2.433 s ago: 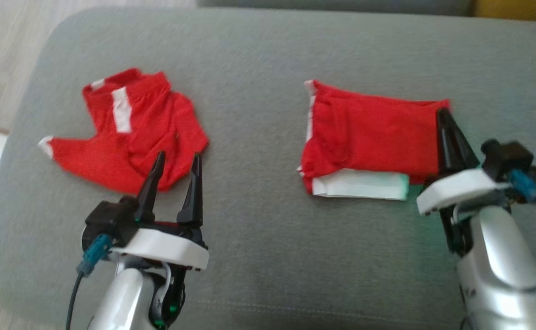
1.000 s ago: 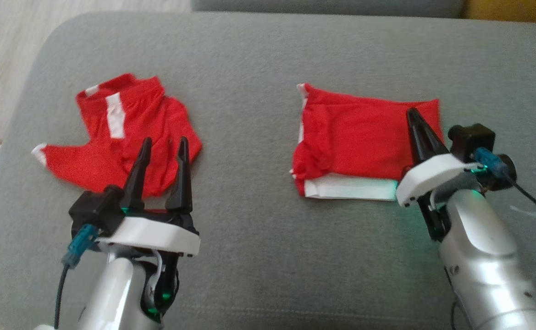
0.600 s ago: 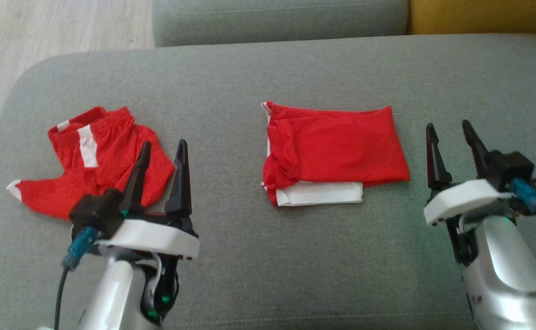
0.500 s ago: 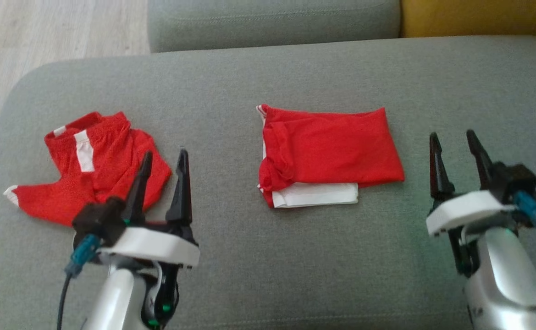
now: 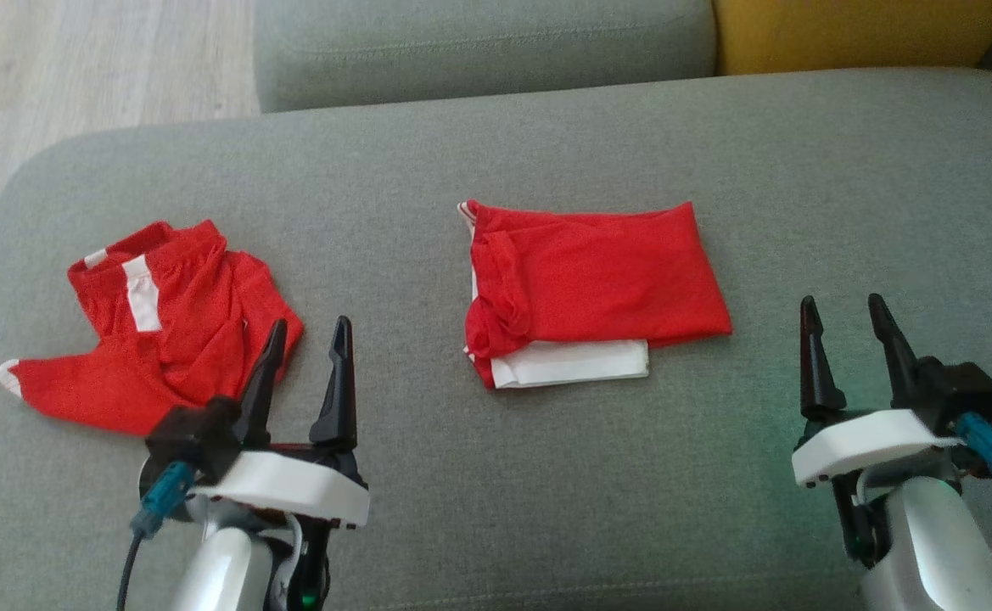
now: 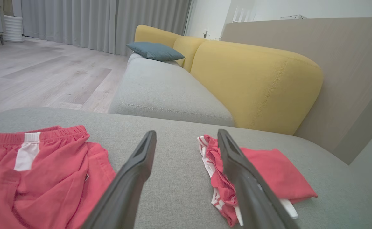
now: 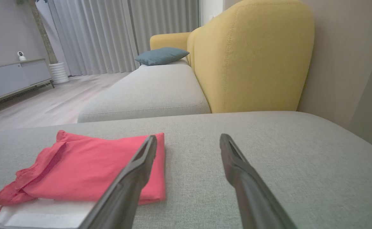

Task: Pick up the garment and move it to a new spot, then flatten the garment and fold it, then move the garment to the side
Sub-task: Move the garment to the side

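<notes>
1. Since a second earlier, the right gripper (image 5: 841, 299) had released the folded red garment (image 5: 597, 280) and drawn back, fingers spread and empty.
2. That garment lay flat on the grey cushion (image 5: 546, 492), ahead and left of this gripper, apart from it.
3. The left gripper (image 5: 310, 321) hovered spread wide and empty, a crumpled red garment (image 5: 165, 339) just to its left.

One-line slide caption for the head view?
Folded red garment lies mid-cushion on the grey sofa, a crumpled red garment to its left; left gripper and right gripper both open and empty.
</notes>
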`<state>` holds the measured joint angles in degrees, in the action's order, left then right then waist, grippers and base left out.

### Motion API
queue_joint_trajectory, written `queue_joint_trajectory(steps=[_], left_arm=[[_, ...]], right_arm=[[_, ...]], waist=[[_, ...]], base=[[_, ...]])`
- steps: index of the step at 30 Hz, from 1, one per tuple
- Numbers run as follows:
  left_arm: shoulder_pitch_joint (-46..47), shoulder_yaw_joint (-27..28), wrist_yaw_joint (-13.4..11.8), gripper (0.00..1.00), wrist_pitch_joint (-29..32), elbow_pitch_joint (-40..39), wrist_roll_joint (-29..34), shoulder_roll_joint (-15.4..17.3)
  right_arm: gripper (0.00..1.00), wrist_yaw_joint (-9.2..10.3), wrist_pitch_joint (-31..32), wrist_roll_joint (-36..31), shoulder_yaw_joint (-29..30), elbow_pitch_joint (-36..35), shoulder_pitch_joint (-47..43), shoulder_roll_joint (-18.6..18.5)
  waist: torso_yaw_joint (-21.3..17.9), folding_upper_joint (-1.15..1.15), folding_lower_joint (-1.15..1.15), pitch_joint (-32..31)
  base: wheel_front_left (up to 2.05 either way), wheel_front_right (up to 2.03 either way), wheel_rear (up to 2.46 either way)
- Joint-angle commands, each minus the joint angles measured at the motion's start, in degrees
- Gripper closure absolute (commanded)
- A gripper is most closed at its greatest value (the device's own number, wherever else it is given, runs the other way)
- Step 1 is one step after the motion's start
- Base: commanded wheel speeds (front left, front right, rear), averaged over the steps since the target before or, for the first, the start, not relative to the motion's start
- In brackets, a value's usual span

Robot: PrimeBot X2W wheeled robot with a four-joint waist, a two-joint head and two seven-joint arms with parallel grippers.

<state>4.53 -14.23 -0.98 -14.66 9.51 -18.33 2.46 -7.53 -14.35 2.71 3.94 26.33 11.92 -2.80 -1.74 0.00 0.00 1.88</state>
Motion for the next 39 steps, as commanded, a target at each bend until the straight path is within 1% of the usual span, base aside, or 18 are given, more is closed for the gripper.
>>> queue_joint_trajectory(steps=[1,6,9,12,17,22,26,27,28,29,31,34,36,39], left_arm=[[2.06,1.58,0.17,0.00,-0.34,-2.06,-0.02,0.42],[3.41,0.71,0.24,0.00,-0.34,-2.20,0.10,0.42],[4.66,-0.04,0.15,0.00,-0.34,-2.16,0.08,0.42],[5.76,-0.85,0.17,0.00,-0.34,-1.87,0.14,0.42],[7.54,-1.78,0.17,0.00,-0.34,-1.63,0.19,0.42],[8.69,-2.23,-0.05,0.00,-0.34,-1.78,-0.16,0.42],[9.19,-1.88,-0.15,0.00,-0.34,-1.98,-0.18,0.42],[9.27,-1.77,-0.15,0.00,-0.34,-2.04,-0.15,0.42],[9.31,-1.62,-0.17,0.00,-0.34,-2.09,-0.08,0.42],[9.30,-1.46,-0.19,0.00,-0.34,-2.08,0.05,0.42],[9.25,-1.12,-0.18,0.00,-0.34,-2.03,0.37,0.42],[9.10,-0.68,-0.09,0.00,-0.34,-1.86,0.72,0.42],[9.00,-0.55,0.01,0.00,-0.34,-1.81,0.77,0.42],[8.73,-0.47,0.07,0.00,-0.34,-1.89,0.69,0.42]], right_arm=[[0.00,0.04,0.71,0.39,-1.11,-2.31,1.83,-0.10],[0.00,0.04,4.79,0.12,-0.45,-1.43,3.97,-0.09],[0.00,0.04,7.45,2.45,-0.93,-0.23,6.56,-0.09],[0.00,0.04,8.88,3.07,-1.63,1.44,9.56,-0.09],[0.00,0.04,11.51,4.68,-1.09,6.99,14.96,-0.09],[0.00,0.04,13.77,4.86,-0.06,13.58,19.07,-0.09],[0.00,0.04,14.42,5.59,-1.70,18.01,20.84,-0.09],[0.19,0.04,14.31,6.21,-2.47,18.87,21.12,-0.09],[0.82,0.04,14.01,6.75,-3.10,19.59,21.38,-0.09],[1.00,0.04,13.61,7.12,-3.64,20.21,21.60,-0.08],[1.00,0.04,12.42,6.96,-4.18,21.07,22.13,-0.08],[1.00,0.04,10.27,4.12,-3.95,21.39,23.05,-0.56],[1.00,0.04,8.93,1.99,-3.61,21.00,23.70,-2.33],[1.00,0.04,7.60,-1.09,-3.39,20.20,24.59,-6.59]], waist=[[0.47,0.00,0.00,1.02],[1.70,0.00,0.00,3.75],[3.01,0.00,0.00,6.62],[4.38,0.00,0.00,9.27],[6.59,0.00,0.00,12.25],[8.17,0.00,0.00,13.90],[8.57,0.00,0.00,14.73],[8.55,0.00,0.00,14.88],[8.46,0.00,0.00,14.99],[8.29,0.00,0.00,15.05],[7.74,0.00,0.00,15.05],[6.70,0.00,0.00,14.57],[6.08,0.00,0.00,14.12],[5.19,0.00,0.00,13.45]], base=[[0.00,0.00,0.00],[0.00,0.00,0.00],[0.00,0.00,0.00],[0.00,0.00,0.00],[0.00,0.00,0.00],[0.00,0.00,0.00],[0.00,0.00,0.00],[0.00,0.00,0.00],[0.00,0.00,0.00],[0.00,0.00,0.00],[0.00,0.00,0.00],[0.00,0.00,0.00],[0.00,0.00,0.00],[0.00,0.00,0.00]])
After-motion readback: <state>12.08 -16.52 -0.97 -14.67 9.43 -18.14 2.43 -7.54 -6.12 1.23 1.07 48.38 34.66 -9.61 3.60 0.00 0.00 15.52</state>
